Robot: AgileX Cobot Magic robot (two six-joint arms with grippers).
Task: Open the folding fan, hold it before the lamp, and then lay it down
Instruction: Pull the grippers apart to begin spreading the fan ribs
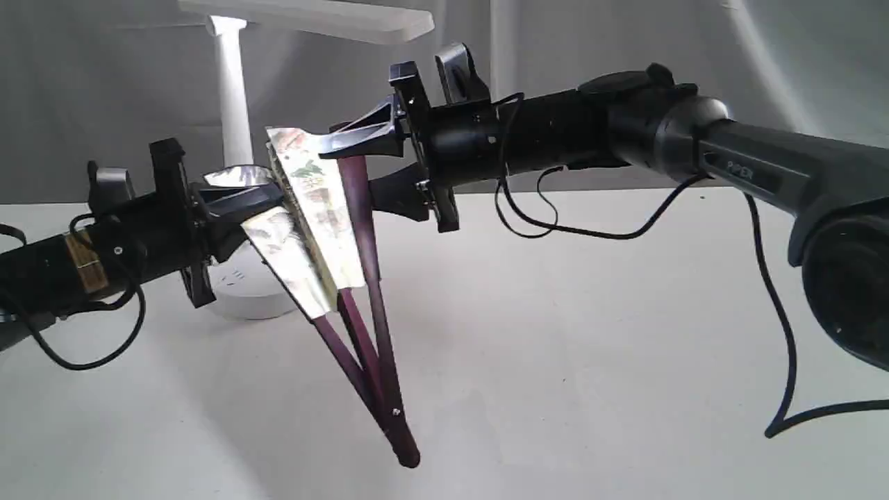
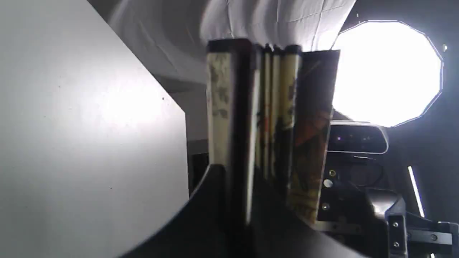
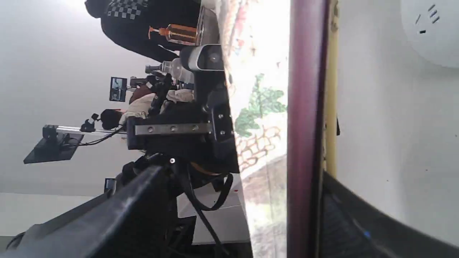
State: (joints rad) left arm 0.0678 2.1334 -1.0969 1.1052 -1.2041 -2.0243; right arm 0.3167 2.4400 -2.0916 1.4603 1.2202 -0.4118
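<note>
Fan [image 1: 321, 208] half-spread, pivot downward — left claw [image 1: 267, 198] pinches it, right claw [image 1: 347, 170] alongside.

The exterior view sits low, near desk [image 1: 625, 312] height, and faces the lamp [image 1: 233, 104] and grey backdrop [image 1: 625, 42]. The left wrist view looks out along the left gripper [image 2: 247, 208], very near the folding fan [image 2: 272, 125], seen edge-on. The right wrist view, rolled sideways, looks along the right gripper [image 3: 240, 172], equally near. All 3 views share the fan; the exterior and right wrist views also share the lamp's base
</note>
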